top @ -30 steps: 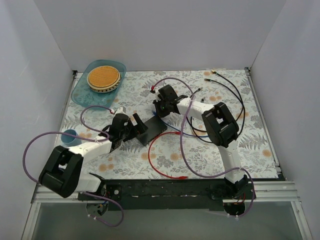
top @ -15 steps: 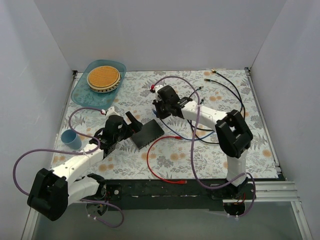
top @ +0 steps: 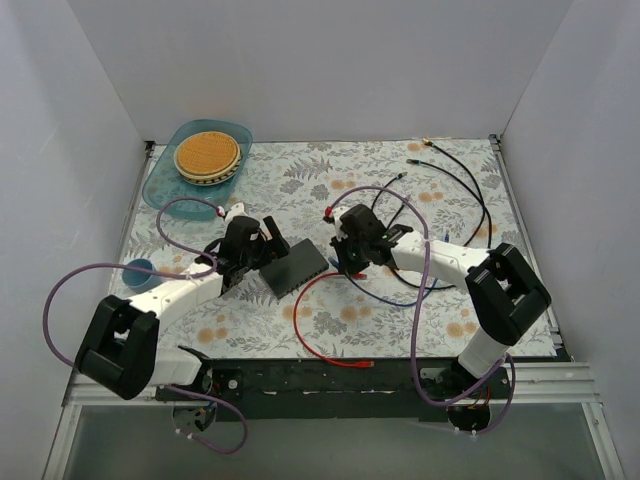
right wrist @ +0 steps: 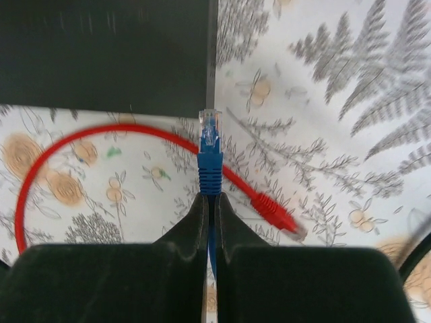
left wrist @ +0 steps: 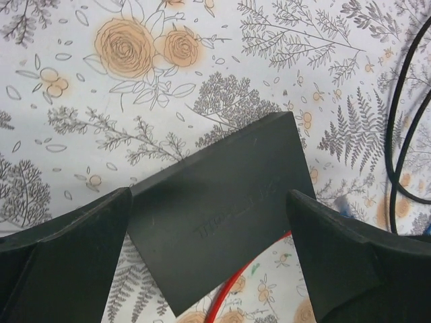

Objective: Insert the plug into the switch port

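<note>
The switch (top: 295, 268) is a flat black box lying slantwise on the flowered mat. My left gripper (top: 262, 245) straddles its left end. In the left wrist view the fingers (left wrist: 67, 256) are spread wide and their tips hover over the two sides of the switch (left wrist: 222, 202). My right gripper (top: 345, 257) sits just right of the switch, shut on a blue cable just behind its clear-tipped blue plug (right wrist: 209, 145). The plug points at the edge of the switch (right wrist: 101, 54), a short gap away. No sockets are visible.
A red cable (top: 305, 320) loops under the switch's near corner, and its red plug (right wrist: 273, 212) lies right of the blue plug. Black cables (top: 450, 185) lie at the back right. A blue tray with a wicker dish (top: 205, 155) and a blue cup (top: 135, 270) stand on the left.
My right gripper has carried the blue plug nearer and rightward, up to the switch's right end. My left gripper has turned slightly above the switch's left end.
</note>
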Available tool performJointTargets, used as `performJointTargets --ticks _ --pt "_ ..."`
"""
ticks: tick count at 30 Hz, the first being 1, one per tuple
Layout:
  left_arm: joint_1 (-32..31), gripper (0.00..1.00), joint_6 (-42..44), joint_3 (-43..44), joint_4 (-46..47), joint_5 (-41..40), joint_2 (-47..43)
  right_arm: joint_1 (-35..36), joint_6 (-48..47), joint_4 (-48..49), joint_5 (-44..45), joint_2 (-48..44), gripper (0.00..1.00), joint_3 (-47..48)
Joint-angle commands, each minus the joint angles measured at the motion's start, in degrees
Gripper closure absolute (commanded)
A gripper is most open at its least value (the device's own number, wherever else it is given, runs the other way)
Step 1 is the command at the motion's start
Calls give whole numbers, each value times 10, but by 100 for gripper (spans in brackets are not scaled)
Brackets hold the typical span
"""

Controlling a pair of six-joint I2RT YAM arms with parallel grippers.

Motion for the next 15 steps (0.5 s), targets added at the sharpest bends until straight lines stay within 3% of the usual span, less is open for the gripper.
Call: performJointTargets --ticks 1,8,15 --pt "1 2 39 46 22 -13 50 20 -14 15 -21 -22 99 -34" --pt "4 2 56 84 28 -16 121 21 -9 11 3 18 99 -6" --pt "4 2 53 73 40 -12 112 23 -17 -22 4 107 99 79"
